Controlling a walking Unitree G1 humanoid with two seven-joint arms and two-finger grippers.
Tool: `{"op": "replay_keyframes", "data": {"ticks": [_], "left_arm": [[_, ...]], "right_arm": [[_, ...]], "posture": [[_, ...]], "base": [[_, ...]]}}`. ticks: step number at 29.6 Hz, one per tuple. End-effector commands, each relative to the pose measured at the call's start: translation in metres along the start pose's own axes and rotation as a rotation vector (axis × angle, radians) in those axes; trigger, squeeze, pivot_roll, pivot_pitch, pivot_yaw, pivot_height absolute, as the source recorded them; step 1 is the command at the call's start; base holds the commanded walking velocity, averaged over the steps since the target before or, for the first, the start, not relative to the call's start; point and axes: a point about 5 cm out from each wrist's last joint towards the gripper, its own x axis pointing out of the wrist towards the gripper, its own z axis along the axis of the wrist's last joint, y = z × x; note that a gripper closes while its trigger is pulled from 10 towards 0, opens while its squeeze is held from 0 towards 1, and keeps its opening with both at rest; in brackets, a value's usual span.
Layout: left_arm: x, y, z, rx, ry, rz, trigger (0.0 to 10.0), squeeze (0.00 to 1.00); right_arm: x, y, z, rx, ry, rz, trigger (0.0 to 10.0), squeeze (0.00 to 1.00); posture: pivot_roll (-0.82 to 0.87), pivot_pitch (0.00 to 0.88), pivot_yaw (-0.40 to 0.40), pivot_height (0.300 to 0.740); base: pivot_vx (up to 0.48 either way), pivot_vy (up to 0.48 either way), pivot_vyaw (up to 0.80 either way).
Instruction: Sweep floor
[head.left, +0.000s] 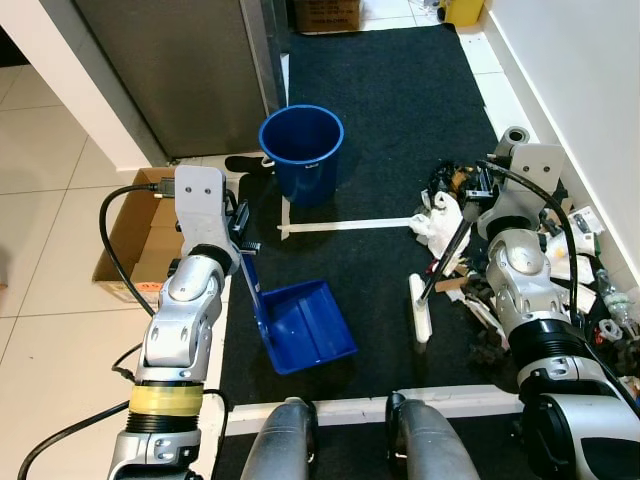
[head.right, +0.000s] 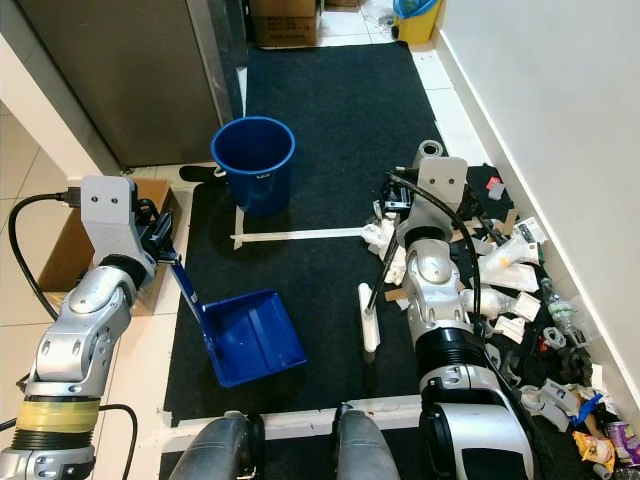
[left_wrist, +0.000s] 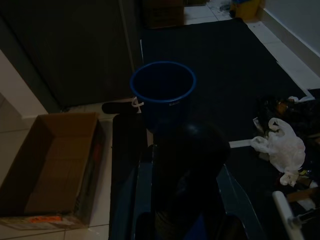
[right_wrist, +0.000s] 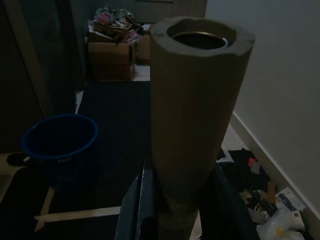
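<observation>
My left gripper (head.left: 243, 232) is clenched around the blue dustpan (head.left: 305, 325) handle, pan flat on the black mat (head.left: 400, 110). My right gripper (right_wrist: 177, 200) grasps the broom (head.left: 421, 308); the litter pile (head.right: 520, 300) lies at 3 o'clock.

dark dustpan handle (left_wrist: 187, 170) sits between the jaws; blue bucket (left_wrist: 163, 85) on black mat (left_wrist: 225, 65) straight ahead, open cardboard box (left_wrist: 52, 165) beside, white bag (left_wrist: 282, 150) opposite.
</observation>
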Motion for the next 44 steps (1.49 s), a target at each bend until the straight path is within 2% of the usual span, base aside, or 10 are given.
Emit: {"op": "replay_keyframes", "data": {"ticks": [1,27,44], "left_arm": [[0.0002,-0.0001,0.0070,-0.006,-0.038,0.005,10.0,0.00],[0.0006,-0.0004,0.0063,-0.022,-0.036,0.012,10.0,0.00],[0.0008,-0.0006,0.0072,-0.021,-0.040,0.009,10.0,0.00]], "right_arm": [[-0.0003,0.0002,0.0068,-0.001,-0.033,0.004,10.0,0.00],[-0.0010,-0.0006,0.0062,0.009,-0.028,0.006,10.0,0.00],[-0.0011,-0.0010,0.0062,0.011,-0.026,0.003,10.0,0.00]], "posture": [[0.01,0.104,0.015,0.740],[0.00,0.115,0.011,0.740],[0.00,0.119,0.010,0.740]], "base": [[0.000,0.000,0.00],[0.000,0.000,0.00],[0.000,-0.385,0.00]]}}
